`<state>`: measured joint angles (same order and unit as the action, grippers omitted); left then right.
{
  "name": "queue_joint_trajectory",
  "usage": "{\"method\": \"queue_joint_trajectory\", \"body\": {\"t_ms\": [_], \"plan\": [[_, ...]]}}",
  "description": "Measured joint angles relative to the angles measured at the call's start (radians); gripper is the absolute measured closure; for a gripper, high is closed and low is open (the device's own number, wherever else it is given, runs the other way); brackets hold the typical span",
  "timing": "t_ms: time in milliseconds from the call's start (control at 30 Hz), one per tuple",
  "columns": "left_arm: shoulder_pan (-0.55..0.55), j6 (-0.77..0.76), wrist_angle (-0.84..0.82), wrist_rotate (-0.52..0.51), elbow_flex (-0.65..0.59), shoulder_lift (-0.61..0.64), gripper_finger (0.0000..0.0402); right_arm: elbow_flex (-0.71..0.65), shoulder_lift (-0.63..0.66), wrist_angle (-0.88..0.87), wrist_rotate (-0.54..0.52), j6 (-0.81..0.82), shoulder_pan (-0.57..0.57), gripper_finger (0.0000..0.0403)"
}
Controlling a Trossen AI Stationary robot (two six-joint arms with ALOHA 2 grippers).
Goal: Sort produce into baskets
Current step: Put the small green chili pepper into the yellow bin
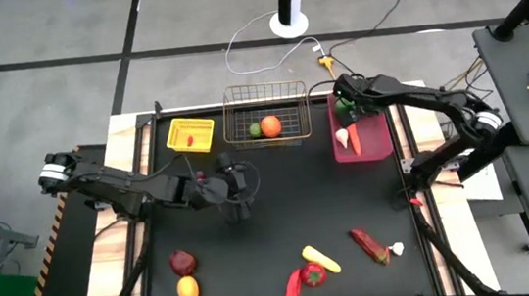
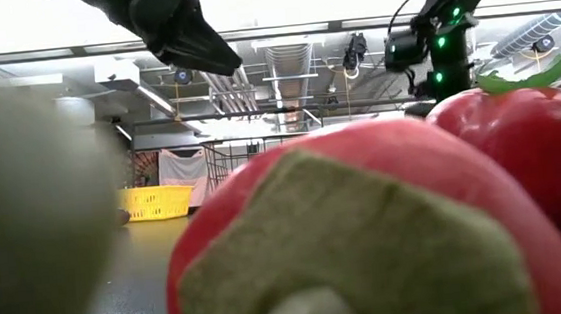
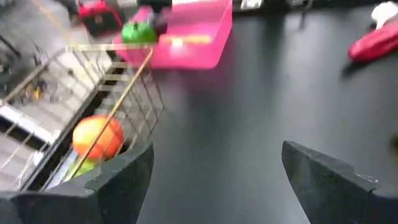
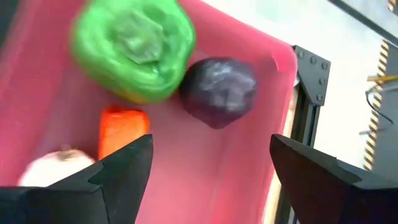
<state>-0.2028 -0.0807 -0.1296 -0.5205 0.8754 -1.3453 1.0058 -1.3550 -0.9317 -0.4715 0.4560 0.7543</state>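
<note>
Fingers of the right gripper (image 4: pixel 208 171) stand apart, empty, above the pink bin (image 1: pixel 374 141). Left gripper (image 1: pixel 237 192), fingers apart, hovers beside the wire basket (image 1: pixel 264 118); the nearest loose produce, a dark red fruit (image 1: pixel 183 263), lies further from that basket.

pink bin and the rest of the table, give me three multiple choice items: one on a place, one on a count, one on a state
1. Where is the green pepper?
A. in the pink bin
B. in the yellow tray
C. on the bare mat

2. How many items lie in the wire basket?
A. none
B. two
C. five

3. How does the right gripper stand?
A. shut on a carrot
B. open over the pink bin
C. open over the yellow tray

Answers:
1 A, it lies on the pink floor beside a purple item.
2 B, an orange fruit and a green one.
3 B, its fingers stand apart, holding nothing.
</note>
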Motion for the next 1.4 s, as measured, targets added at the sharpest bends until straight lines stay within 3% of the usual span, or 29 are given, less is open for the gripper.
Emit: {"method": "queue_joint_trajectory", "body": {"t_ms": [367, 600, 767, 967, 1400], "plan": [[0.0, -0.123, -0.66, 0.133, 0.199, -0.01, 0.0068, 0.0, 0.204, 0.007, 0.001, 0.077, -0.174, 0.0108], [0.0, -0.165, -0.814, 0.29, 0.199, -0.01, 0.0068, 0.0, 0.26, 0.026, 0.002, 0.128, -0.31, 0.0107], [-0.001, -0.165, -0.941, 0.306, 0.197, -0.01, 0.0068, 0.0, 0.274, 0.073, 0.002, 0.131, -0.398, 0.0112], [0.002, -0.144, -0.952, 0.295, 0.146, -0.01, 0.0068, 0.0, 0.273, 0.112, 0.0, 0.13, -0.454, 0.0111], [0.072, -0.131, -0.751, 0.295, -0.136, -0.011, 0.0085, 0.0, 0.266, 0.112, -0.001, 0.119, -0.462, 0.011]]}}
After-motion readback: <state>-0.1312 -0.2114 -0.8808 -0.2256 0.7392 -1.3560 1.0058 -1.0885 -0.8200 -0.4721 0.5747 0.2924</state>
